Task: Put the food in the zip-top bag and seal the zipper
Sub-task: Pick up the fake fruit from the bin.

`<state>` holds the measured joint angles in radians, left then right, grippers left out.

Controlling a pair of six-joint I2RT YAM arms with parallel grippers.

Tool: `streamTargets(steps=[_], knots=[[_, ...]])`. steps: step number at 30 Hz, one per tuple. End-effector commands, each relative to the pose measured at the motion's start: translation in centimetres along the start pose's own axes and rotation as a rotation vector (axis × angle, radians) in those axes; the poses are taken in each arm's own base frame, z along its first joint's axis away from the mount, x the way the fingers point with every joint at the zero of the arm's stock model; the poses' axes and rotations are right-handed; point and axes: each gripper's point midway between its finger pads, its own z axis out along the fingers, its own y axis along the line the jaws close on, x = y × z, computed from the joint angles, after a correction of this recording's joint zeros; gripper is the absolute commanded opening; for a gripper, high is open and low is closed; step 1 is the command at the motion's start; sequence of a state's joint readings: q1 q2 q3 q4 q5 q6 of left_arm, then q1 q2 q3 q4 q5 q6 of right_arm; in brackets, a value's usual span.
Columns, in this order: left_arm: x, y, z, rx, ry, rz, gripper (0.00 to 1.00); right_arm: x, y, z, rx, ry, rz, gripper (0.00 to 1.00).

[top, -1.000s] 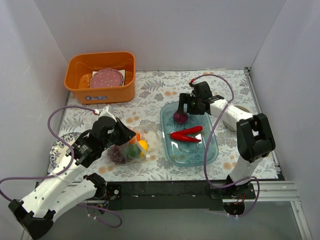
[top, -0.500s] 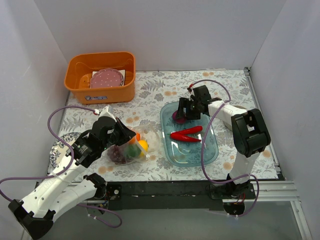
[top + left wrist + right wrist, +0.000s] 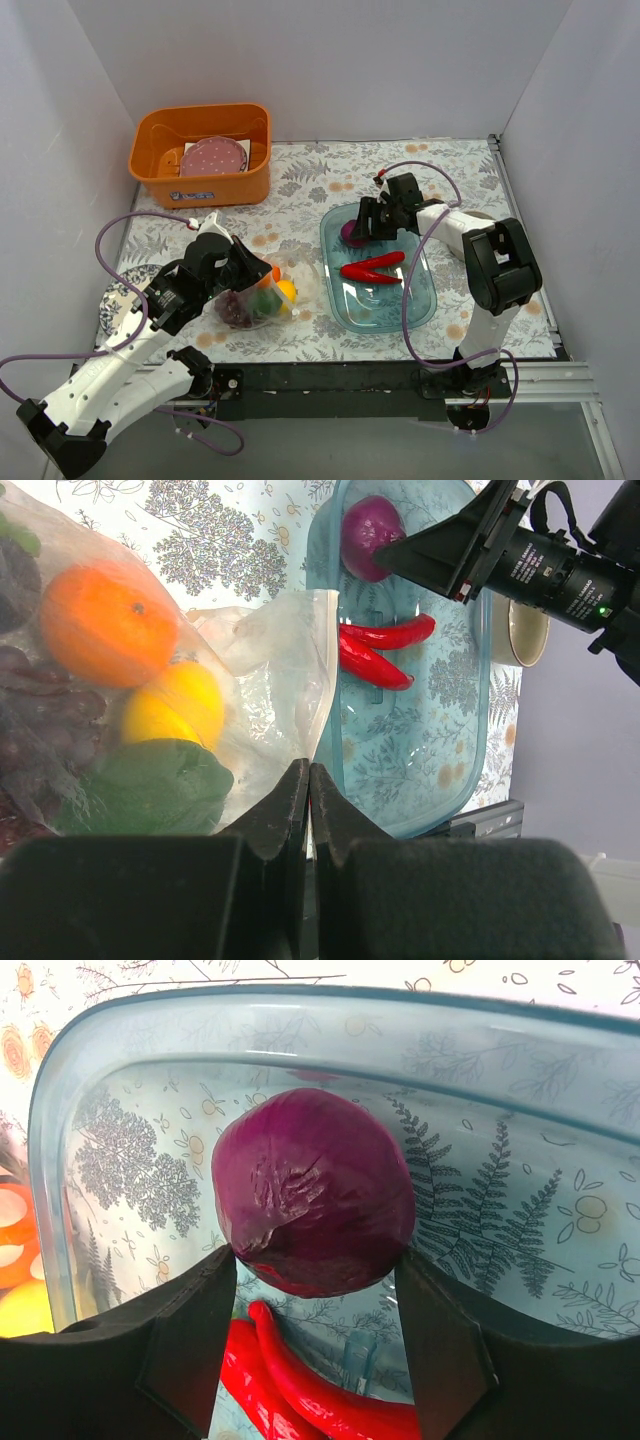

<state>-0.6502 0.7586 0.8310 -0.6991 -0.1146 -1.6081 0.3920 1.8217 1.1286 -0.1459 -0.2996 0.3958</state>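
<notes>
The purple piece (image 3: 315, 1205) is round, dark red-violet and slightly wrinkled. It sits at the far end of the blue tray (image 3: 385, 305), close to the curved end wall. The right gripper (image 3: 315, 1260) is clamped on it, one finger pressed to each lower side. Two red chilies (image 3: 372, 268) lie just on the near side of it, toward the tray's middle, and the rest of the tray floor is bare.

To the left of the tray, on the flowered table (image 3: 300, 180), lies the clear bag (image 3: 270, 670). It holds an orange (image 3: 105, 620), a lemon (image 3: 170, 710), a green fruit (image 3: 150, 790) and dark grapes (image 3: 30, 710). Its crumpled mouth faces the tray and nearly touches the rim. The left gripper (image 3: 308, 780) is closed on the bag's mouth edge.
</notes>
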Motion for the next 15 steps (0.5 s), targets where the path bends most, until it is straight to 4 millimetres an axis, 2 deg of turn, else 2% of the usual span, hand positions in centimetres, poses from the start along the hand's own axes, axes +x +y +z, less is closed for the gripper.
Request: streamTargets(steps=[1,2,5,8,15], knots=[[0.1,-0.3,-0.3,0.017,0.002,0.004,0.0,-0.2,-0.2,-0.9,0.009,-0.024,-0.024,0.66],[0.1,-0.2,-0.3,0.015,0.002,0.005,0.0,-0.5,-0.2,-0.9,0.015,-0.029,-0.025,0.76],[0.1,-0.5,-0.2,0.023,0.008,0.008,0.0,-1.2,-0.2,-0.6,0.024,-0.038,-0.025,0.84],[0.0,-0.4,-0.1,0.018,0.006,0.011,0.0,-1.7,-0.3,-0.2,0.031,-0.047,-0.012,0.87],[0.0,-0.5,-0.2,0.026,0.002,0.003,0.0,-2.8,-0.4,0.4,0.045,-0.066,-0.009,0.88]])
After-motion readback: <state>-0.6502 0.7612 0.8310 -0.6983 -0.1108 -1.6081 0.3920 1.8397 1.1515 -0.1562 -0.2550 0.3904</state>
